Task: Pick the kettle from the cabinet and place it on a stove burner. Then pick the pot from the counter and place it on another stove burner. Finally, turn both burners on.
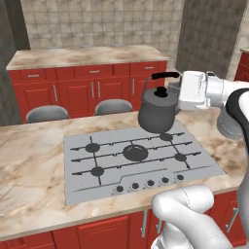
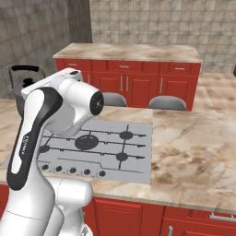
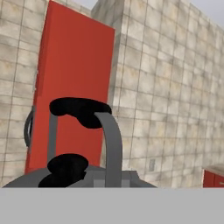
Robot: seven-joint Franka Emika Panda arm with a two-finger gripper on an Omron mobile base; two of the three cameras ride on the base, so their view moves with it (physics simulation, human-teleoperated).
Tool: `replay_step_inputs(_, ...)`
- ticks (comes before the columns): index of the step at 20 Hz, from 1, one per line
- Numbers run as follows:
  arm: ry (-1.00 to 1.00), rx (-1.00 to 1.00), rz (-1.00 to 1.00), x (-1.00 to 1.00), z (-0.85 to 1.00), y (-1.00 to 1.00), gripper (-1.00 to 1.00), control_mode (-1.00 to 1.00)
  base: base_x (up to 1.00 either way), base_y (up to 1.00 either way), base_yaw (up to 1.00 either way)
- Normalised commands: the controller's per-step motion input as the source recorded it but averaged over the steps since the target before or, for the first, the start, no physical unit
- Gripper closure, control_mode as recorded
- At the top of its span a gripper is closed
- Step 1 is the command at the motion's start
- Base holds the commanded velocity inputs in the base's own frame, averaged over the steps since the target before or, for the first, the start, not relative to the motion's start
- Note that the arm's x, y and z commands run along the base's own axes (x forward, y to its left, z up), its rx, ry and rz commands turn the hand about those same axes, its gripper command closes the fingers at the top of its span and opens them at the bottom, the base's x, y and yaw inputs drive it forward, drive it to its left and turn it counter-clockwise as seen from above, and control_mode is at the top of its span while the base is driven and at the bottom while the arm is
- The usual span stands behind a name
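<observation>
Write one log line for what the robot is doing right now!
claw: shut on kettle handle | kettle: held in the air above the cooktop's far right | cooktop: burners bare | step: set kettle on a burner

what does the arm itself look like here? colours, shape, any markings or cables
Glossy white rounded shells on the arm, with dark grey to black bands at the joints. A round dark cap closes one joint end. Faint small lettering runs along a white link beside the black band; unreadable. The hand block near the gripper is white and boxy. No loose cables visible.
</observation>
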Motion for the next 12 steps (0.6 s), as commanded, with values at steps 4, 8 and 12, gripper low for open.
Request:
replay_step_inputs(4,-0.02,0.00,0.05,0.08,-0.09,-0.03,1.00,-1.00,0.00,0.00,0.00)
replay_step_inputs(8,-0.03,0.00,0.05,0.02,-0.09,-0.07,1.00,-1.00,0.00,0.00,0.00)
replay_step_inputs(12,0.00,0.00,0.01,0.00,-0.05,0.00,1.00,-1.00,0.00,0.00,0.00)
